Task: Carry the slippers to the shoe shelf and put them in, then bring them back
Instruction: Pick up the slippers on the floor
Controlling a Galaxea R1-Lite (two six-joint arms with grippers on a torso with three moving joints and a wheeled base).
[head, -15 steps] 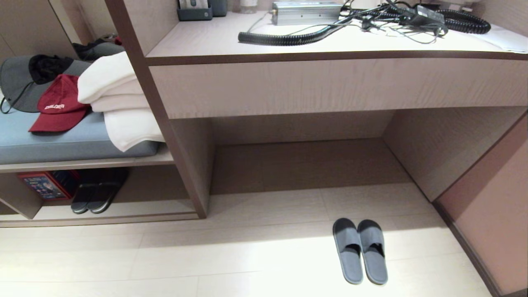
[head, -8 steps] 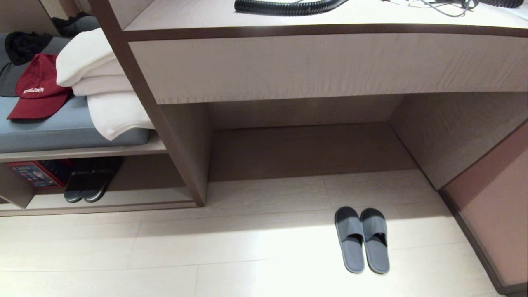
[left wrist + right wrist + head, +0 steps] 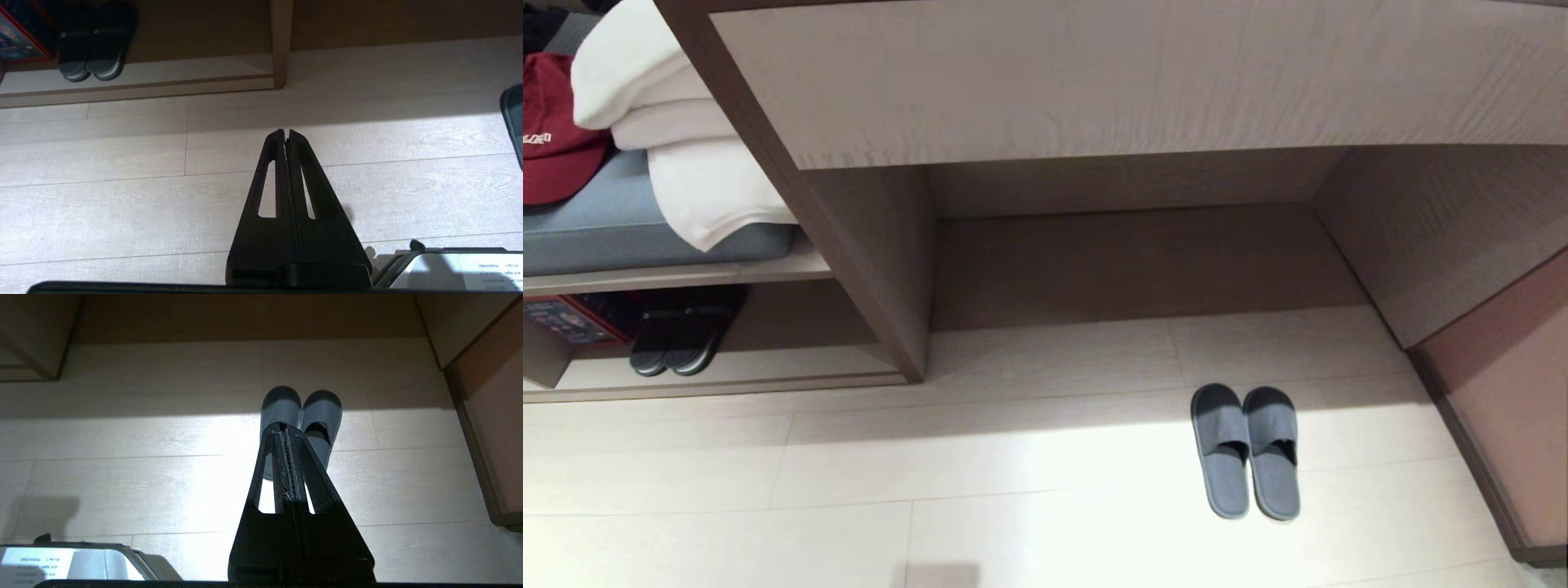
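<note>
**View tipped down; slippers not yet touched**

Change: the whole head view has slid upward over the last second; the desk top and its cables have gone out of frame, more floor shows; this is the camera dipping, not the things moving; judged as the robot stooping toward the floor for the pick-up.

Slippers (image 3: 1245, 449): pair side by side, touching, flat on the floor; just in front of the desk (image 3: 1094, 73) knee space, toward its right side.

Shelf (image 3: 727, 380): left of the desk; its low cubby already holds a dark pair (image 3: 674, 343).

Left gripper (image 3: 286, 132): shut, empty, over bare floor left of the slippers.

Right gripper (image 3: 283, 425): shut, empty, above the slippers; no contact visible.

Progress: carrying not begun; both claws must open before any grasp.
</note>
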